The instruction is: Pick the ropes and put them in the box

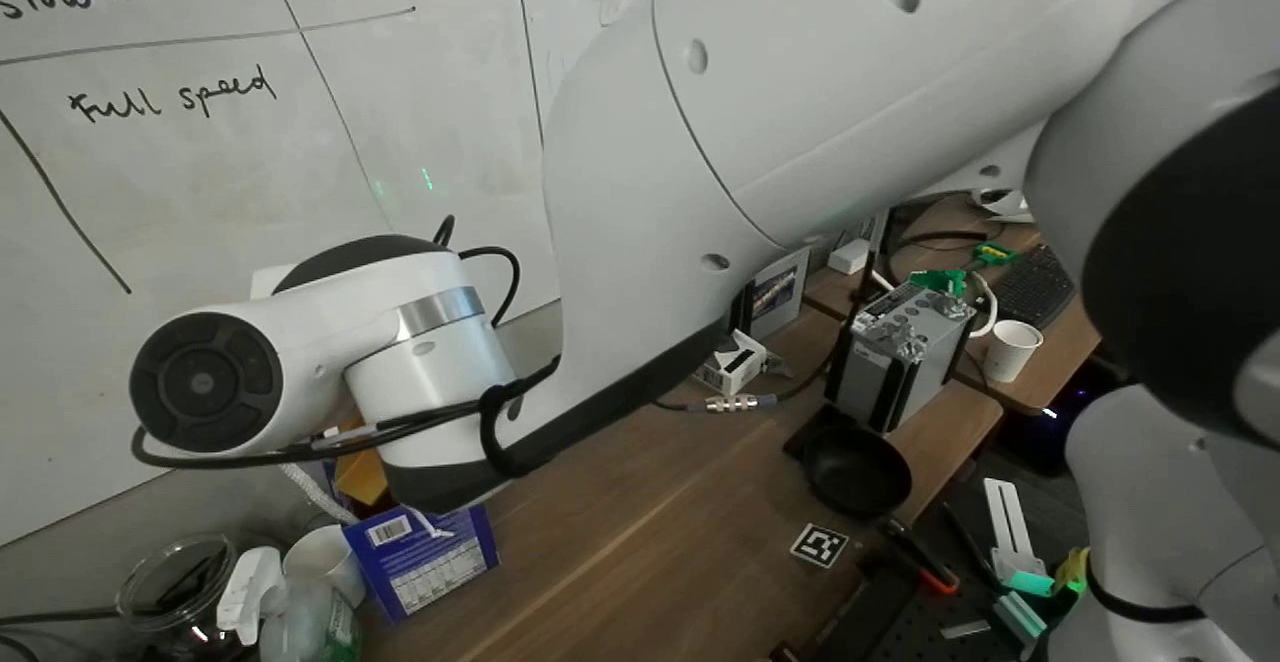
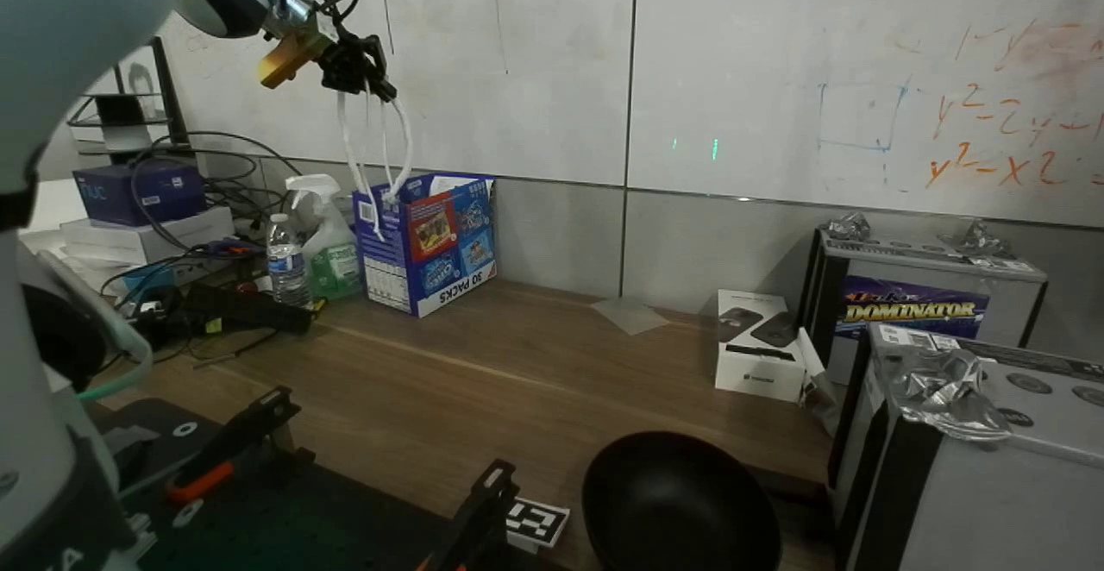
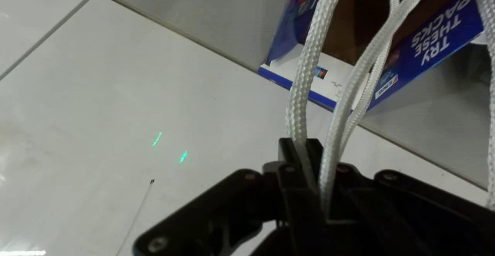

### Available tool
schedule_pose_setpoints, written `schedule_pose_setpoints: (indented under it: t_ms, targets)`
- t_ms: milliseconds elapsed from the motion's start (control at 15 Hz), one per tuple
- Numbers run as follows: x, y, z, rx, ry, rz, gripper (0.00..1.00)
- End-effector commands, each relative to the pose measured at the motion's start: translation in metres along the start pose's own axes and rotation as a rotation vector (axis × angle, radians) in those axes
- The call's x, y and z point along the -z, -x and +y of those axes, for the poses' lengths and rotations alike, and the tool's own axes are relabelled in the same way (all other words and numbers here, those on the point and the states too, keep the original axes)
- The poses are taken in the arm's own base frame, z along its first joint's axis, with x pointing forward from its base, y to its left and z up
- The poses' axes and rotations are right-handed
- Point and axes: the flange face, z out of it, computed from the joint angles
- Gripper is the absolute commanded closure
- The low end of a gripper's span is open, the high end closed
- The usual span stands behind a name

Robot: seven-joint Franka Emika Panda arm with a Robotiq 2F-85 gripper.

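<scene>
The ropes are white braided cords. They hang in loops from my gripper (image 2: 386,93) in an exterior view (image 2: 404,144), and show large in the wrist view (image 3: 350,82). My gripper also shows in the wrist view (image 3: 301,149), its fingers shut on the ropes. The blue box (image 2: 453,239) stands upright on the table against the wall, open at the top. The gripper is well above it. The ropes' lower parts reach the box's rim, and one end lies over the outer side with the barcode (image 1: 430,562). The wrist view shows the box's brown inside behind the ropes (image 3: 441,35).
A spray bottle (image 2: 335,260) and a water bottle (image 2: 286,260) stand beside the box. A white cup (image 1: 325,562) and a clear jar (image 1: 175,582) are near it. The whiteboard (image 2: 552,79) rises behind. A black pan (image 2: 681,502) and grey devices (image 2: 992,467) are farther along the table.
</scene>
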Motion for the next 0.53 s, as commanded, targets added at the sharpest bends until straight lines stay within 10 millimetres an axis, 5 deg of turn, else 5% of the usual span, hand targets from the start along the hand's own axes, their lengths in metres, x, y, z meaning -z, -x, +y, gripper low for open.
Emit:
schedule_pose_setpoints:
  t_ms: [0, 467]
  targets:
    - [-0.008, -0.04, 0.006, -0.019, 0.052, 0.057, 0.96]
    - [-0.037, -0.081, 0.022, -0.01, 0.172, 0.117, 0.96]
